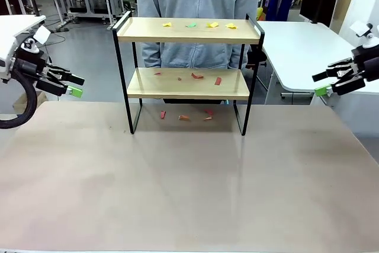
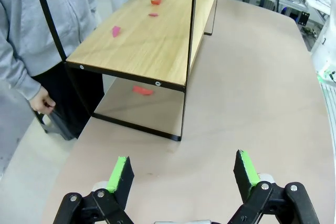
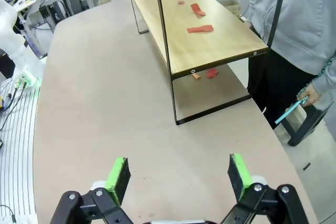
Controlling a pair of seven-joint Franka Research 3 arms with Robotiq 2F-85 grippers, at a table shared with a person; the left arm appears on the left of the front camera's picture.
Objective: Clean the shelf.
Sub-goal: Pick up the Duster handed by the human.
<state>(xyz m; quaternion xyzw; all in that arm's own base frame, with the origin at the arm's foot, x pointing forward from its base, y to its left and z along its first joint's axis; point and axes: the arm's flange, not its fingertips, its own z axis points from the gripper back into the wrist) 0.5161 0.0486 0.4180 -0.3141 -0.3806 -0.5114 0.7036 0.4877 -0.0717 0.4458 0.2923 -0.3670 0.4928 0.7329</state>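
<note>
Left fingers (image 1: 74,91) and right fingers (image 1: 321,90) spread, empty, well clear of shelf (image 1: 188,30); advise level entry between rails, sweeping scraps (image 1: 197,76) without striking frame.

Two-tier shelf (image 1: 148,29) standing upright, upper centre of the frame.
Light wooden boards in a thin black metal frame; yellow and green scraps (image 1: 213,25) dot the top board, red scraps (image 1: 197,76) the lower one.
</note>
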